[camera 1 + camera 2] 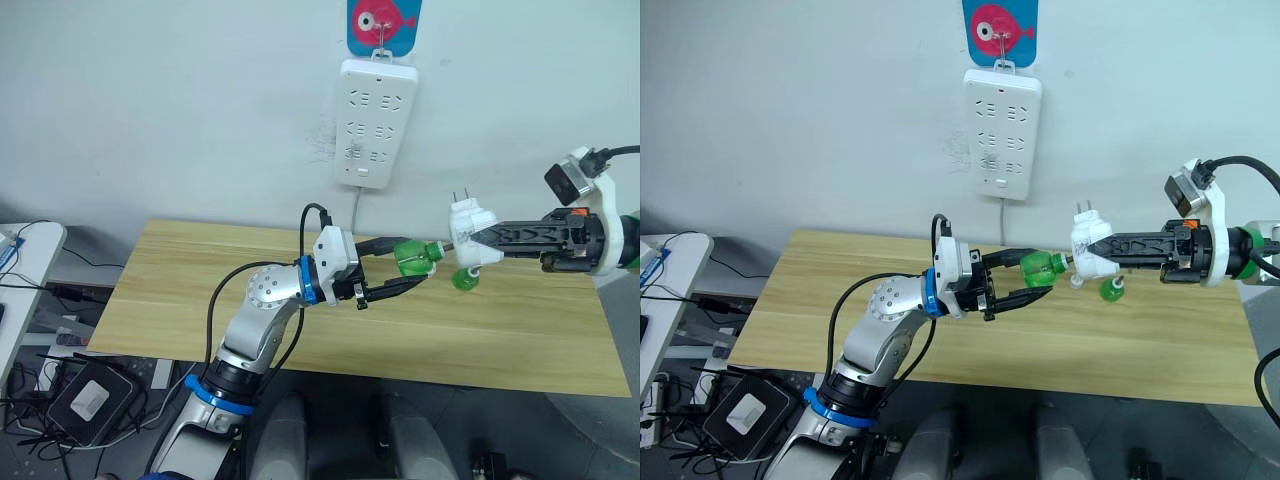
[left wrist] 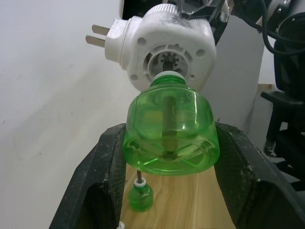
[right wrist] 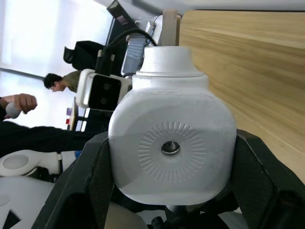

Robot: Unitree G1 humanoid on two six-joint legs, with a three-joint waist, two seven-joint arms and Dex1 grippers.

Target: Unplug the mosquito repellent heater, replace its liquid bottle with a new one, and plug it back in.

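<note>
A wooden bench [image 1: 180,290] is seen below a white power strip [image 1: 374,122] hung on the wall. Above the bench, the mosquito repellent heater [image 1: 470,234] is held clamped in the right gripper [image 1: 486,240] jaws, prongs upward. A green liquid bottle [image 1: 416,256] is pinched between the left gripper [image 1: 403,266] jaws, its wick met at the heater's socket. A second green bottle [image 1: 466,278] is noted on the bench just below the heater.

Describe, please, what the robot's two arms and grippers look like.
The left arm is silver-grey with blue rings and a looping black cable; its left gripper has two black fingers on a white wrist block. The right gripper has black ribbed fingers, a white wrist housing, an orange mark and a black cable.
</note>
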